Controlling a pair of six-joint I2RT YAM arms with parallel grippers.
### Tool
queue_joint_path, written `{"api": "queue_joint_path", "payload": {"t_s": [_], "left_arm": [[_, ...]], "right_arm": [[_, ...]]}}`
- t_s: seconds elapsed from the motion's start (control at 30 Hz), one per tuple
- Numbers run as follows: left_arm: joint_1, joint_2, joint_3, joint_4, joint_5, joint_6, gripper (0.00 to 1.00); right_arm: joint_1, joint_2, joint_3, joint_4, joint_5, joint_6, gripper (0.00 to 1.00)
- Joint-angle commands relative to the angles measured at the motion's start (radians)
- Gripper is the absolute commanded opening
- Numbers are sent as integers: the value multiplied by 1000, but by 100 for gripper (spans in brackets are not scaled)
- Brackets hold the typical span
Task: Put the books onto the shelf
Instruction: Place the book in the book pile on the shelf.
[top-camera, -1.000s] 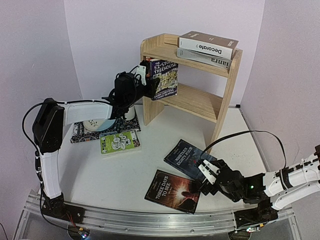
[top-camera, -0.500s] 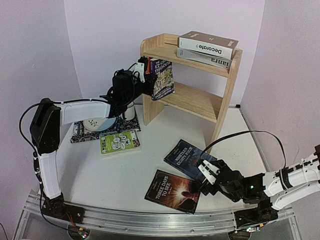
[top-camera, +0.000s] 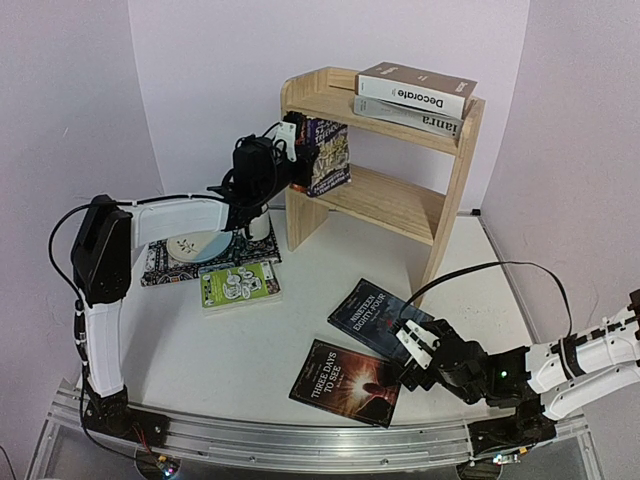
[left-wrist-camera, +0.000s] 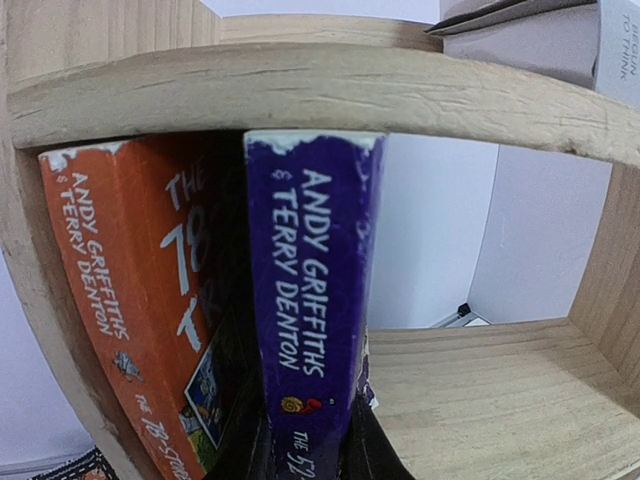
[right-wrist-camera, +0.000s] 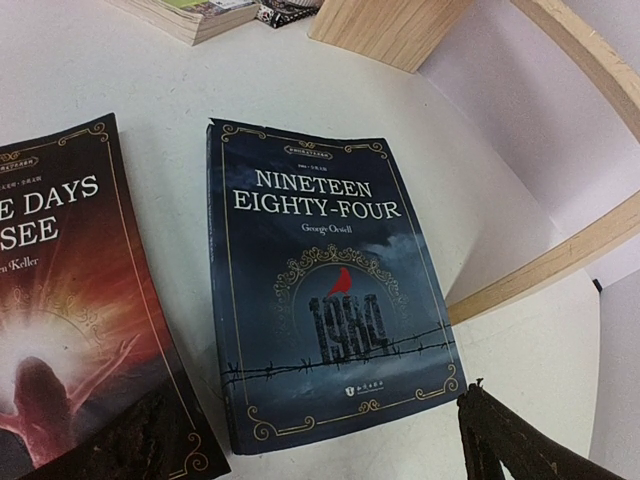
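Observation:
My left gripper (top-camera: 297, 160) is shut on the purple paperback (left-wrist-camera: 310, 300), holding it upright by the spine in the lower tier of the pine shelf (top-camera: 395, 205). An orange paperback (left-wrist-camera: 120, 300) stands just to its left against the side panel. "Decorate" (top-camera: 415, 88) lies on grey "ianra" (top-camera: 420, 118) on the top tier. The green paperback (top-camera: 238, 284), "Nineteen Eighty-Four" (right-wrist-camera: 320, 290) and "Three Days to See" (top-camera: 345, 382) lie flat on the table. My right gripper (top-camera: 412, 345) hovers open over the near end of "Nineteen Eighty-Four", one finger to each side.
A patterned placemat (top-camera: 160, 265) with a white dish (top-camera: 195, 245) lies left of the shelf, under the left arm. The right arm's black cable (top-camera: 500, 268) loops over the table near the shelf's right panel (top-camera: 455, 190). Walls close in behind and on both sides.
The left gripper has turned the purple book edge-on and carried it into the shelf's lower tier beside the orange one, its jaws tightening. The right arm has not moved.

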Motion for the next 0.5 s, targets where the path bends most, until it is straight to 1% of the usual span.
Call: {"api": "queue_joint_path", "payload": {"t_s": [0.0,0.27,0.4,0.47], "left_arm": [[5,9,102,77,-46,41,18],[21,26,126,64,-57,32,18],[26,16,118,58,-57,17,23],[26,9,112,57,-56,14,27]], "right_arm": [[-4,-1,12,21,9,-1,98],[-4,2,12,20,8,-1,98],[-4,4,13,20,9,-1,98],[-4,4,14,20,9,-1,98]]}}
